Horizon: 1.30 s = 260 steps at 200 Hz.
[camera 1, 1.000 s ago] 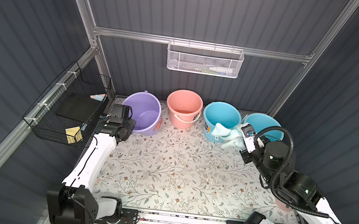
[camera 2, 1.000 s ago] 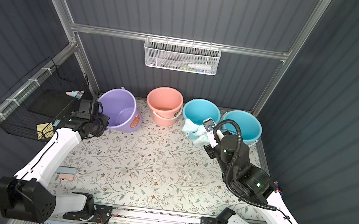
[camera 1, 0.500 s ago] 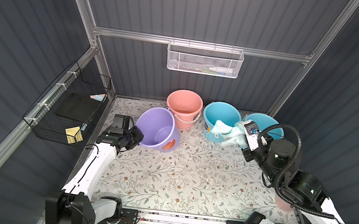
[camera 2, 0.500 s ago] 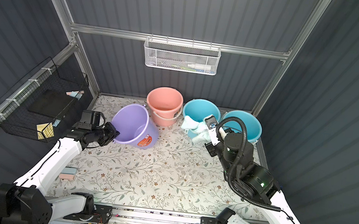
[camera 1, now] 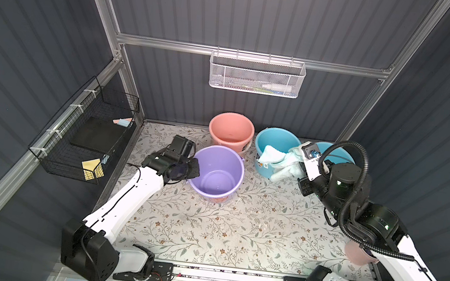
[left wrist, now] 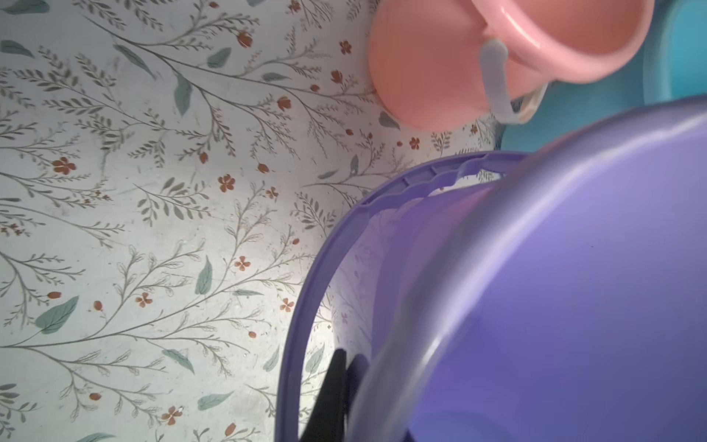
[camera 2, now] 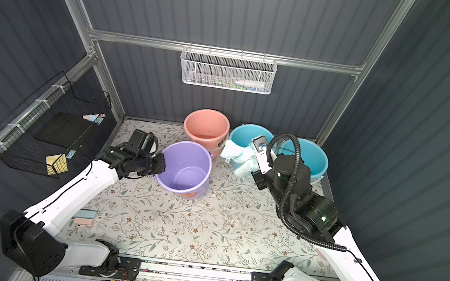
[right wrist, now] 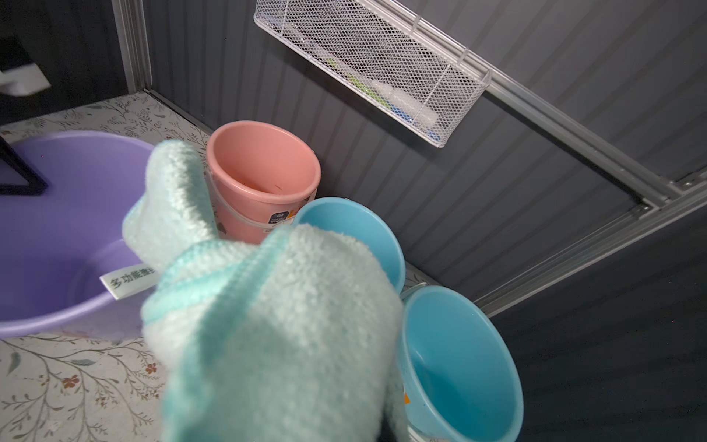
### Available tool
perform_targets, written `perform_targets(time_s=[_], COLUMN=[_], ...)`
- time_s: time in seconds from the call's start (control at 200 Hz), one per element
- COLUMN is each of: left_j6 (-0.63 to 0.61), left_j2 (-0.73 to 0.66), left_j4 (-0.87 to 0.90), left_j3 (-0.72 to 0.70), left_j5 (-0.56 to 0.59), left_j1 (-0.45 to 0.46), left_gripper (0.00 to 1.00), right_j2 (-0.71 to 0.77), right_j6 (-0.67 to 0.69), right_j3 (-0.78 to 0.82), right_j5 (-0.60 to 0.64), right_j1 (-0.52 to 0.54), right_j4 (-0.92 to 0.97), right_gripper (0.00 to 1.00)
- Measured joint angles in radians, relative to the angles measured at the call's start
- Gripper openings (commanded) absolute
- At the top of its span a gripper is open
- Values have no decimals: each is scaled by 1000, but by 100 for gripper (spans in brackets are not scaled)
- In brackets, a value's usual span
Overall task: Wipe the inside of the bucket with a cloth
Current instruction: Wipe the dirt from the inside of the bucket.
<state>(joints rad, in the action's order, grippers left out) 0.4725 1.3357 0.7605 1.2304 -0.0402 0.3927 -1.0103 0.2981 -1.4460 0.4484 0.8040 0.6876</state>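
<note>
Left pincer [camera 1: 194, 169] closed on purple bucket [camera 1: 217, 176] at its 9 o'clock rim, moving it to the right. Right pincer [camera 1: 295, 164], tips apparently buried, clamps the cloth [right wrist: 267, 325] at 2 o'clock, ready to wipe.

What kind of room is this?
Probably a little pretend washroom, built for robots to practise in: grey panel walls on a metal frame, a white wire basket hanging up, and a pink bucket and blue bucket on a flowery mat.
</note>
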Motion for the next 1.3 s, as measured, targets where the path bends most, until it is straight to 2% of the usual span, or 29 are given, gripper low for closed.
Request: perform_targets(time_s=[0.295,0.58,0.755,1.01,1.301], left_j6=[21,58,76,84,84], left_j2=[112,174,193,199,211], left_j4=[-2,-26,-56,-76,-108], left_j3=[56,75,83,84,84], left_j5=[79,108,124,124,114], left_j1=[187,293,340,373,385], left_gripper=[0,0,0,0,0], right_j2=[-105,-184,-231,-289,-411], right_j6=[-280,-484,-541,-584,-638], right_j3=[-168,-187,-170,-42,64], right_j5=[-85,-192,-248,-319,-457], right_j1=[0,0,0,0,-7], right_j4=[165,311,354,375,280], right_gripper=[0,0,0,0,0])
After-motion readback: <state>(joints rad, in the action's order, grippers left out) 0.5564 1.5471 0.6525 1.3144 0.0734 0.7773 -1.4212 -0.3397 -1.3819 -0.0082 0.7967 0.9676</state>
